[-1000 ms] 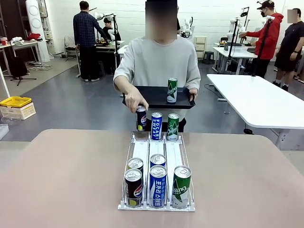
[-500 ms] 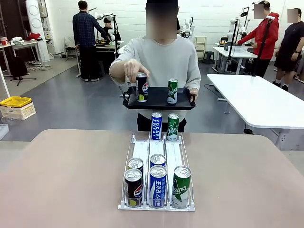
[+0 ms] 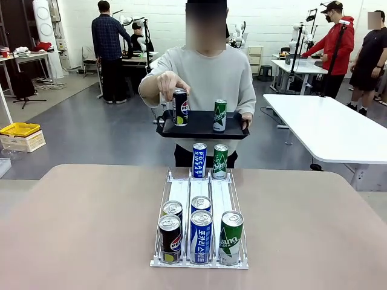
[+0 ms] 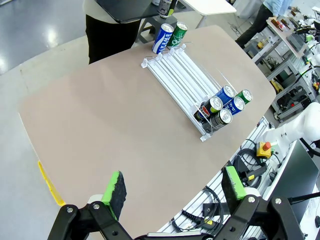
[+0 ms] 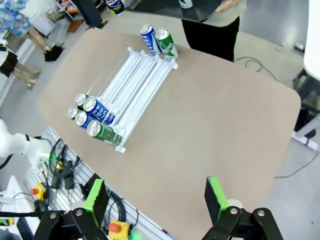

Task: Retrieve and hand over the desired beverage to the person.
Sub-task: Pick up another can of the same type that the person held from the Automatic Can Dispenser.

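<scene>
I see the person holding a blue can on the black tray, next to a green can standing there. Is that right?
Not quite. The can in the person's hand is black, with a Pepsi logo, not blue; the front view shows it. The rest holds: it is on the black tray, next to the green can standing there.

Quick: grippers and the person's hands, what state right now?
Left gripper: open, empty.
Right gripper: open, empty.
Person's right hand: gripping the black can.
Person's left hand: holding the tray.
</scene>
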`<state>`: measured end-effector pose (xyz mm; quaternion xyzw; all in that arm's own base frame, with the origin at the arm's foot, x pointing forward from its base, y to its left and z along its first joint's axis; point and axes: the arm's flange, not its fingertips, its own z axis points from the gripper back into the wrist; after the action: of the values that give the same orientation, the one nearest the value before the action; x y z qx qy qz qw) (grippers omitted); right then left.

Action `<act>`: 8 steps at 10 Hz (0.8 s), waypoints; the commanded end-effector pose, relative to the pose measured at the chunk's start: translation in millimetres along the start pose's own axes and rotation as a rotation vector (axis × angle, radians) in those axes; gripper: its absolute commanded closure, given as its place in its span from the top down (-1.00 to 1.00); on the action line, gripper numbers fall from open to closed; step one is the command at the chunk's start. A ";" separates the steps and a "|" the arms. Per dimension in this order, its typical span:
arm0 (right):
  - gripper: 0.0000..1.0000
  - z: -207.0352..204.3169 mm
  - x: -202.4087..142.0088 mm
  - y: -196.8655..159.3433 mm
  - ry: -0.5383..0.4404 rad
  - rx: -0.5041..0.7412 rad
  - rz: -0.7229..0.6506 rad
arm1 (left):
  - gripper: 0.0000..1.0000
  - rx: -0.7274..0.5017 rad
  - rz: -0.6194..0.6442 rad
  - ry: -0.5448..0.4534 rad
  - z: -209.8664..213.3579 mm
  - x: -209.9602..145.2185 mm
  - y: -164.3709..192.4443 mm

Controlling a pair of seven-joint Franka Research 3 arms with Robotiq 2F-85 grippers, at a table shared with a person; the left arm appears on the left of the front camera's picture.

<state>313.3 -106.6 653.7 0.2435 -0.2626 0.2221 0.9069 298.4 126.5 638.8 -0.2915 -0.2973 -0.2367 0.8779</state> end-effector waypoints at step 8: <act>1.00 -1.1 0.9 0.4 -0.010 0.008 0.006 | 1.00 -0.015 -0.021 -0.013 0.6 -2.0 0.9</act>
<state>313.3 -106.4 653.7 0.2433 -0.2625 0.2222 0.9069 298.4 126.5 638.8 -0.2915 -0.2973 -0.2368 0.8778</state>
